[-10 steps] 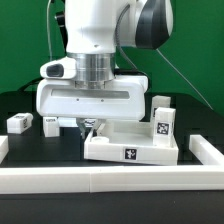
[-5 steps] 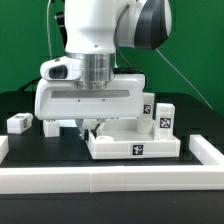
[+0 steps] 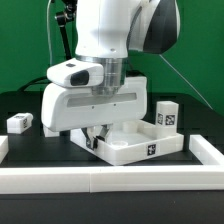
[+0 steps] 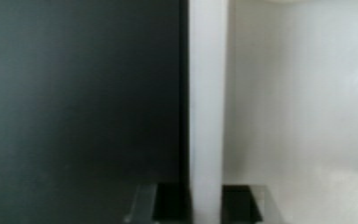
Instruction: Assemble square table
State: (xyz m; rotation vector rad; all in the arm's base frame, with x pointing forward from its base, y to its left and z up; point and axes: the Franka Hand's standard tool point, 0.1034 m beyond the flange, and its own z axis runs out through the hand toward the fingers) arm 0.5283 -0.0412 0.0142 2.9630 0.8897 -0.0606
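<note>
The white square tabletop point(image 3: 140, 145) with a raised rim and a tag on its side lies on the black table, turned at an angle. My gripper point(image 3: 94, 133) sits low at the middle of its side on the exterior view's left. In the wrist view the two dark fingers point(image 4: 165, 203) stand either side of the tabletop's thin white rim point(image 4: 206, 100), closed on it. A white block leg point(image 3: 19, 122) with a tag lies at the exterior view's left. Another tagged leg point(image 3: 166, 115) stands on the tabletop at its right corner.
A long white rail point(image 3: 110, 176) edges the black surface at the front, with raised ends at both sides. A green backdrop stands behind. A cable hangs at the right behind the arm.
The arm has rotated and the tabletop has turned with it, its near corner swinging toward the exterior view's right. The gripper stays on the rim.
</note>
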